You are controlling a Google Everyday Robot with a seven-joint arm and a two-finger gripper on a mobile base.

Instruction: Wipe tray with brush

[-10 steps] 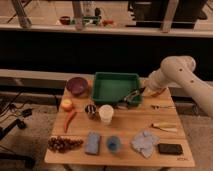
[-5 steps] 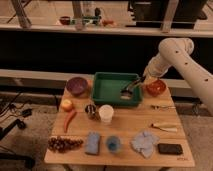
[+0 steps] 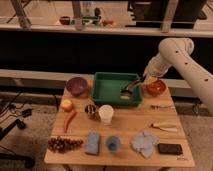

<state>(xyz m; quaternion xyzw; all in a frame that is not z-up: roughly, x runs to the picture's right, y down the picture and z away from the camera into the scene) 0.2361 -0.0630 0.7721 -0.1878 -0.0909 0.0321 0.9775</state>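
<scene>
The green tray (image 3: 102,90) stands at the back middle of the wooden table. My gripper (image 3: 142,80) hangs over the tray's right rim, at the end of the white arm that comes in from the upper right. It is shut on the slim black brush (image 3: 132,88). The brush slants down and to the left into the tray. Its dark greyish head (image 3: 125,94) hangs above the tray floor near the front right corner.
An orange bowl (image 3: 156,88) sits just right of the tray and a purple bowl (image 3: 77,86) just left. A white cup (image 3: 105,113) and a small dark can (image 3: 91,110) stand in front. Farther out lie an apple (image 3: 66,104), carrot (image 3: 69,120), grapes (image 3: 64,144), sponge (image 3: 92,142), cloth (image 3: 144,141), phone (image 3: 169,148) and beige tool (image 3: 165,127).
My gripper rose and moved back from beside the orange bowl to above the tray's right rim. The brush head shifted slightly farther back inside the tray.
</scene>
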